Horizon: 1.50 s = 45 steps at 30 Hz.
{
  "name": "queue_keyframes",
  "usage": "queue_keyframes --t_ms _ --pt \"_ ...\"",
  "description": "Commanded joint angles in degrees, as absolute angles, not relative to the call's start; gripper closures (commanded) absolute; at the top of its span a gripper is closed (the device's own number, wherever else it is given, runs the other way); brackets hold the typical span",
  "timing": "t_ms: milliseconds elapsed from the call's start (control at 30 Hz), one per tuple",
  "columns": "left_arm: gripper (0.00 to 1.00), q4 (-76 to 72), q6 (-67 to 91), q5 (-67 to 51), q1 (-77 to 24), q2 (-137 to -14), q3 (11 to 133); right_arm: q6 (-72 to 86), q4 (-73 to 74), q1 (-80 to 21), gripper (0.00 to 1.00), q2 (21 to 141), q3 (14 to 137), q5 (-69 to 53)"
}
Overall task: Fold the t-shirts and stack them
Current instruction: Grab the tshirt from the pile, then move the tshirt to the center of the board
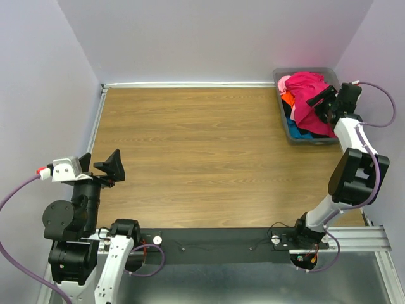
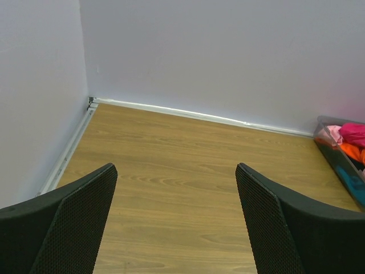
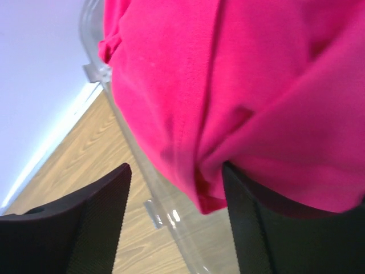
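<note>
The crimson t-shirt (image 1: 309,95), heaped on the bin (image 1: 304,142) at the table's (image 1: 209,145) far right, sags between the right fingers (image 3: 85,228), parted and not yet clamped, while the left fingers (image 2: 74,228) gape empty well away.

Wood-grain tabletop (image 1: 202,158): is filling the centre of the top view and is catching soft, even light. Pale lavender back wall (image 1: 215,38), left wall (image 1: 38,82) and right wall (image 1: 383,44): are enclosing it on three sides. White trim strip (image 1: 190,84): is running along the upper edge, where wood is meeting wall. Aluminium rail (image 1: 370,239): is lying at lower right.
</note>
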<state>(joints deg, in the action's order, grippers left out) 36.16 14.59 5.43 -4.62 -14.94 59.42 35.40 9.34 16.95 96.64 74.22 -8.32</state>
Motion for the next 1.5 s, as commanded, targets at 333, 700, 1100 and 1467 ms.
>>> queue_keyframes --t_ms 333,700,1100,1467 --pt "0.09 35.6 15.5 4.5 -4.8 -16.4 58.9 37.4 3.6 17.2 0.61 101.6 77.7 -21.1" --pt "0.1 33.7 16.6 3.6 -4.9 -17.2 58.4 34.6 5.1 17.1 0.99 90.7 77.4 -25.9" --pt "0.1 30.0 21.4 -1.8 -4.9 -18.7 55.3 34.1 10.6 -9.5 1.0 89.8 93.1 -30.9" --pt "0.1 29.4 26.2 -4.4 -4.9 -19.5 55.8 35.8 12.5 -33.7 0.99 105.4 121.8 -37.4"
